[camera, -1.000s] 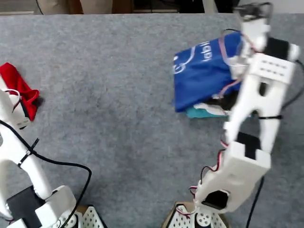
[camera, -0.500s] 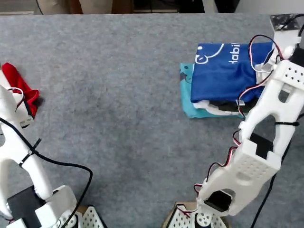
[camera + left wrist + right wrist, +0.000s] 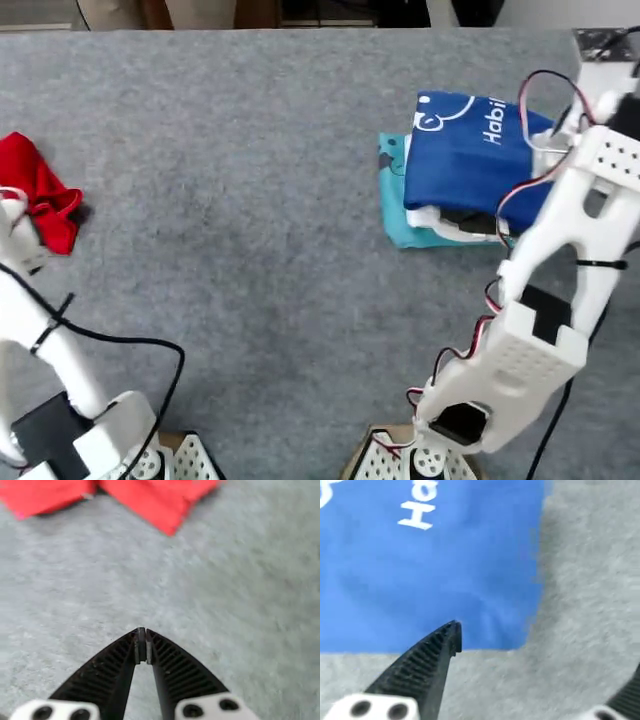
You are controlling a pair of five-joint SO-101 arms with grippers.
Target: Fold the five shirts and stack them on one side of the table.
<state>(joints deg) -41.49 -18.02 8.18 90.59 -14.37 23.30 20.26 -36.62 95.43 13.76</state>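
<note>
A folded blue shirt with white print lies on top of a stack at the table's right side. Under it I see white and dark layers and a teal shirt at the bottom. My right gripper is open just off the blue shirt's edge, above bare cloth, holding nothing. A crumpled red shirt lies at the far left edge. My left gripper is shut and empty over the grey surface, a short way from the red shirt.
A grey felt cloth covers the table. The right arm stretches along the right edge beside the stack, and the left arm stands at the left edge.
The right arm swung right with the blue shirt and set it on the teal stack; the shirt then shifted slightly. The left arm barely moved near the red shirt.
</note>
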